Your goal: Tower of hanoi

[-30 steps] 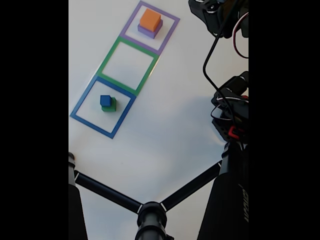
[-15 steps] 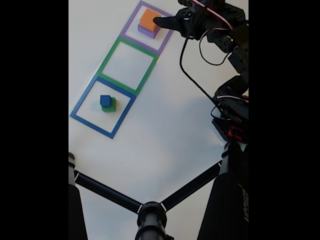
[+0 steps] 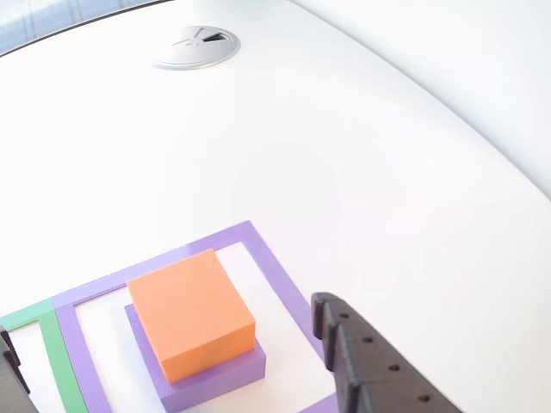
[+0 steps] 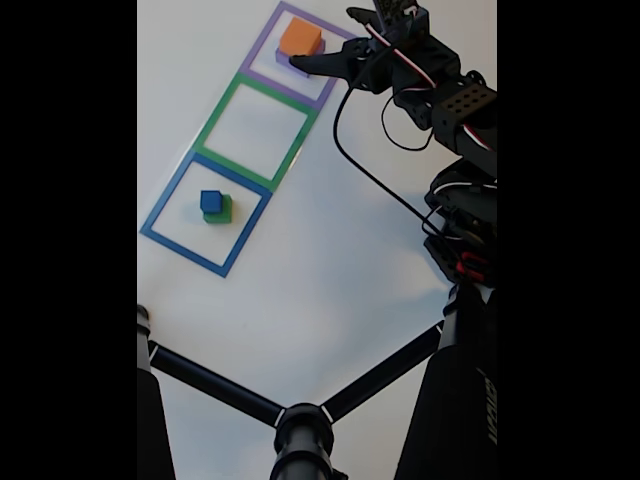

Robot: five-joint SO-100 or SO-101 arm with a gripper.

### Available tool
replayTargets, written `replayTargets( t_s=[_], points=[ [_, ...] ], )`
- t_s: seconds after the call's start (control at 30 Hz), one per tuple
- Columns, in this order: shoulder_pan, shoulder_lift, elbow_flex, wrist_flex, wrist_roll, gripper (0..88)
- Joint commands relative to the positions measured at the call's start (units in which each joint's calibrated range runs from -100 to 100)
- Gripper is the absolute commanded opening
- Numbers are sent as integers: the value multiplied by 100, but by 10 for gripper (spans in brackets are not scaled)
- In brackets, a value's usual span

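An orange block [image 3: 189, 310] [image 4: 300, 38] sits on a wider purple block [image 3: 215, 374] inside the purple square outline [image 3: 267, 258] [image 4: 335, 70]. My gripper [image 3: 164, 323] [image 4: 321, 38] is open near this stack. In the other view one black finger [image 3: 353, 353] stands right of the stack and the second finger's edge [image 3: 7, 361] shows at the lower left. Neither finger touches the blocks. Further down the fixed view, a small blue block [image 4: 211, 201] rests on a green block [image 4: 222, 213] inside the blue square [image 4: 165, 205]. The green square [image 4: 218, 115] between them holds nothing.
A round metal cable cover [image 3: 196, 47] is set into the white table beyond the purple square. Black tripod legs [image 4: 300, 430] cross the bottom of the fixed view. The arm's base and cables [image 4: 465, 230] stand at the right.
The arm has swung from the right edge to the purple square. Its open gripper has come near the orange and purple stack. No block has moved.
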Motion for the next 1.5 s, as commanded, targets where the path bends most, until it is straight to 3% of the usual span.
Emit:
replayTargets(
  t_s=[0.0,0.27,0.57,1.17,1.47],
  points=[
    [-50,824,-1,-1216,18,438],
    [84,2633,-137,-3111,18,443],
    [17,4401,-810,-4390,18,437],
    [-396,5717,-1810,-4754,18,410],
    [-635,5830,-1801,-4762,18,291]
  ],
)
